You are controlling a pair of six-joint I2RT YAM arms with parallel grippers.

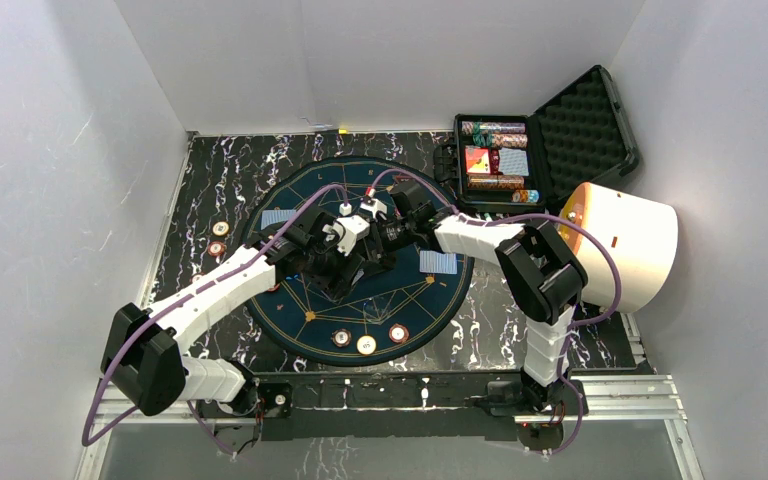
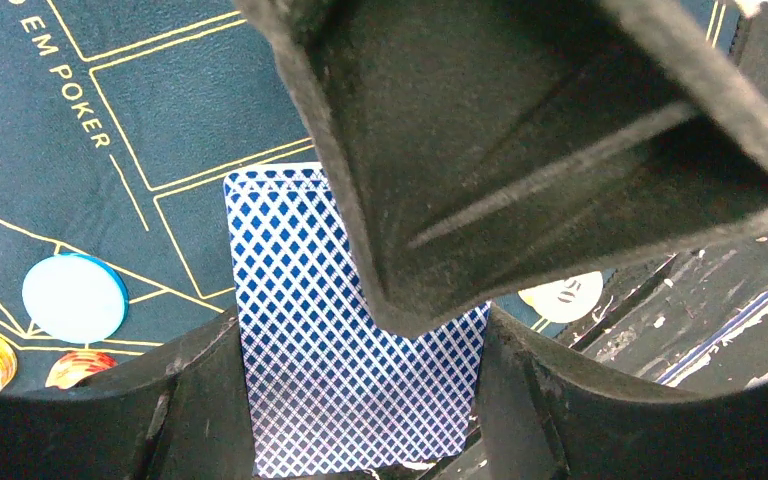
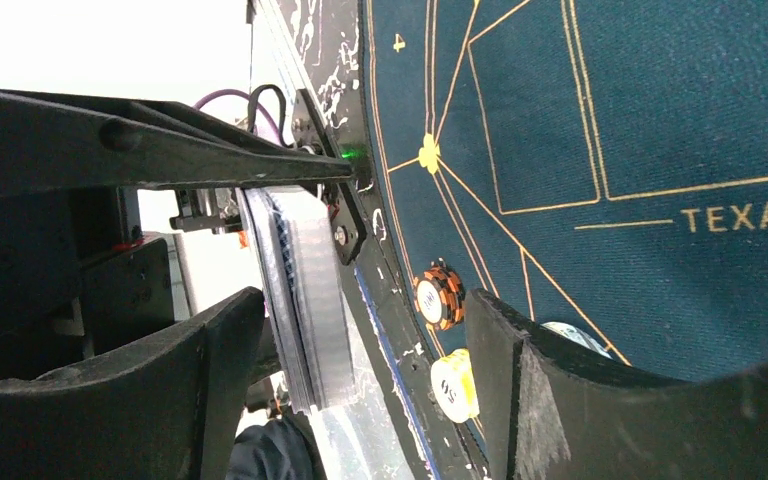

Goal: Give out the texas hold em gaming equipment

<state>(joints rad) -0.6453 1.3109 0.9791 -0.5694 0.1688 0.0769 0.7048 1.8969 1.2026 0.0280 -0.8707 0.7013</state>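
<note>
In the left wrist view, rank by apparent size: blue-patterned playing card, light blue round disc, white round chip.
1. Blue-patterned playing card, nearest camera.
2. Light blue round disc.
3. White round chip, partly hidden, unsure.

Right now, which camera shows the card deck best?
Left wrist: the card deck shows its blue patterned back close up, top corner covered. Right wrist sees it only edge-on. In the top external view the arms hide it.
</note>
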